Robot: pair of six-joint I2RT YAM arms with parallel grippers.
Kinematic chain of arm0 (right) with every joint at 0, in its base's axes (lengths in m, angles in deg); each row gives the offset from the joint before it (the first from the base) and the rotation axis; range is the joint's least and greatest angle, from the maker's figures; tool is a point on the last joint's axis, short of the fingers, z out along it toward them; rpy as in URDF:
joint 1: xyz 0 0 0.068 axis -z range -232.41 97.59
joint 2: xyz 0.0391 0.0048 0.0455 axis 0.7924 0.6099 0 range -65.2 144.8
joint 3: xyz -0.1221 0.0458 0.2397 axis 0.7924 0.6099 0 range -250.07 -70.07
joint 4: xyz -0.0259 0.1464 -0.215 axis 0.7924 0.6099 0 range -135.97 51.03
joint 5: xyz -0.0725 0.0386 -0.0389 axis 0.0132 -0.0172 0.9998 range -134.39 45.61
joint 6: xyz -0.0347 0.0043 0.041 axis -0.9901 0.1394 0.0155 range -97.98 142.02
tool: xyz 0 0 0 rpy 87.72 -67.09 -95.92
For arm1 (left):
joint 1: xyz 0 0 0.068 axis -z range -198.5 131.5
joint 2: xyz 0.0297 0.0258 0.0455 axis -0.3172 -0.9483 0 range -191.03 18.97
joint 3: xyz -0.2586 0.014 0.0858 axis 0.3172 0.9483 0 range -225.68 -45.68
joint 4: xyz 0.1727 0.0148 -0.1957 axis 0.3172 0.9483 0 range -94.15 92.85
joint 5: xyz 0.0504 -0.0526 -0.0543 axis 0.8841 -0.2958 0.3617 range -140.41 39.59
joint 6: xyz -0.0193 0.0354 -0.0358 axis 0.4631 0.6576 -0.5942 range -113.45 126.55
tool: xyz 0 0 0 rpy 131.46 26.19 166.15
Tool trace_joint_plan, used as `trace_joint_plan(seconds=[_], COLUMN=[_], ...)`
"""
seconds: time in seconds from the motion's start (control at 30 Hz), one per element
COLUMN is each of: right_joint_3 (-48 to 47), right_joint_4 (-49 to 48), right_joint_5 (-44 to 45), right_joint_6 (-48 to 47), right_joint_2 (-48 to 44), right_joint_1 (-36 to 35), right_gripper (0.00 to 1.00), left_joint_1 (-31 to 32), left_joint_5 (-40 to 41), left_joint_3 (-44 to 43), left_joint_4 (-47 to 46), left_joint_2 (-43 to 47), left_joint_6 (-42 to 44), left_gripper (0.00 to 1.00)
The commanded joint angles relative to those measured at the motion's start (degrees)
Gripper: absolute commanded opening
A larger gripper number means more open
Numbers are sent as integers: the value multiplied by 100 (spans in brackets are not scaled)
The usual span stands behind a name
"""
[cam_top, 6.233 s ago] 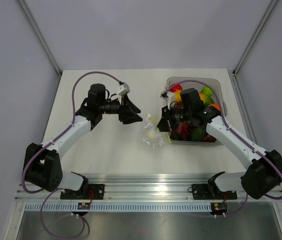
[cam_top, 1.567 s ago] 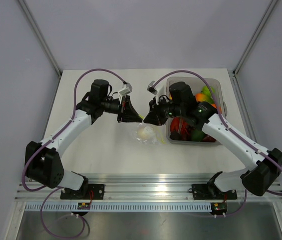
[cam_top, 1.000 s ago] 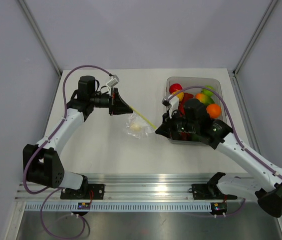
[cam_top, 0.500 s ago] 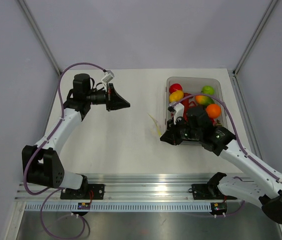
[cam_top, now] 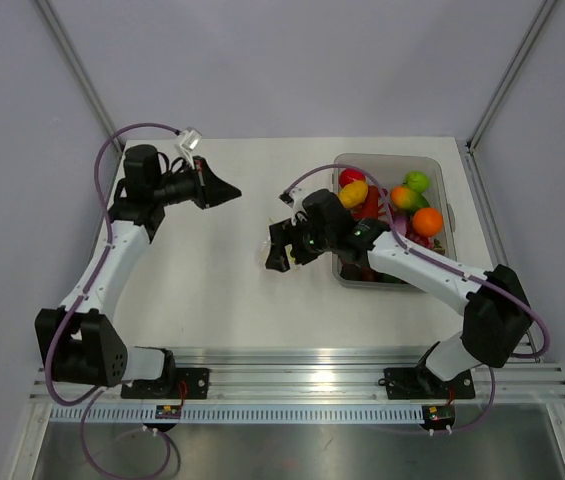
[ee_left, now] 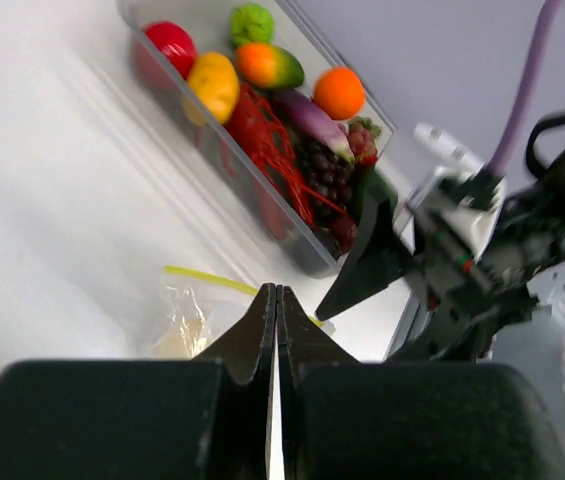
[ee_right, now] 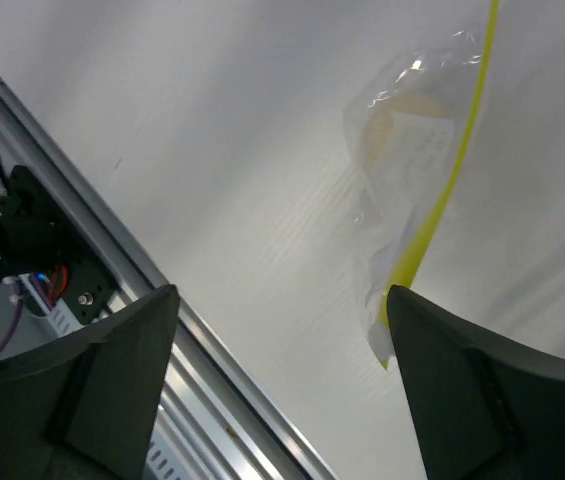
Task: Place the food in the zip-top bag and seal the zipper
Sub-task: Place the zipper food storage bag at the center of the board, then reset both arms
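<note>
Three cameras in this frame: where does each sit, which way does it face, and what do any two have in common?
Top external: fixed above and behind the arms, looking down on the table; both whole arms, the left gripper and the right gripper show.
Left wrist: looks past its own closed fingers across the table at the bin and the right gripper.
Right wrist: looks down between its spread fingers at the zip-top bag and the zipper.
Shared: both wrist views show the bag.

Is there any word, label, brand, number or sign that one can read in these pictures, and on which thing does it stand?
None can be read. The zip-top bag, its yellow zipper and the plastic bin carry no print, and nothing else in view shows legible text.
</note>
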Motion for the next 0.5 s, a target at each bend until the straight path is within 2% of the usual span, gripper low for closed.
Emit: trace_joint_plan(seconds=[0.0, 0.1, 0.2, 0.23, 0.27, 0.33, 0.47], right_joint_3=[-115, 44, -70, -105, -157, -219, -220], right_joint_4=[-421, -281, 114, 220, 386, 563, 1081], right_joint_5=[373, 1725, 3123, 3457, 4043, 4539, 5567], right_joint_6=[208, 147, 199, 234, 269, 410, 638], right_joint_2=[-86, -491, -737, -790, -886, -1044, -1422], right_joint_1=[-82, -56, -47, -56, -56, -56, -47], right_gripper=[97, 99, 100, 99, 99, 99, 100], left_joint_1=[-290, -281, -237, -228, -228, -228, -228], left_joint_5=[339, 838, 1673, 2066, 2271, 2683, 3116], left_joint_3=[-115, 34, 105, 131, 175, 333, 527], left_joint_4=[-329, 49, 654, 813, 1049, 1218, 1569], left_joint_2=[588, 1009, 1396, 1493, 1590, 1871, 2179], left_joint_6=[-1170, -1146, -718, -619, -566, -338, -136], left_gripper=[0, 1, 25, 41, 47, 59, 67])
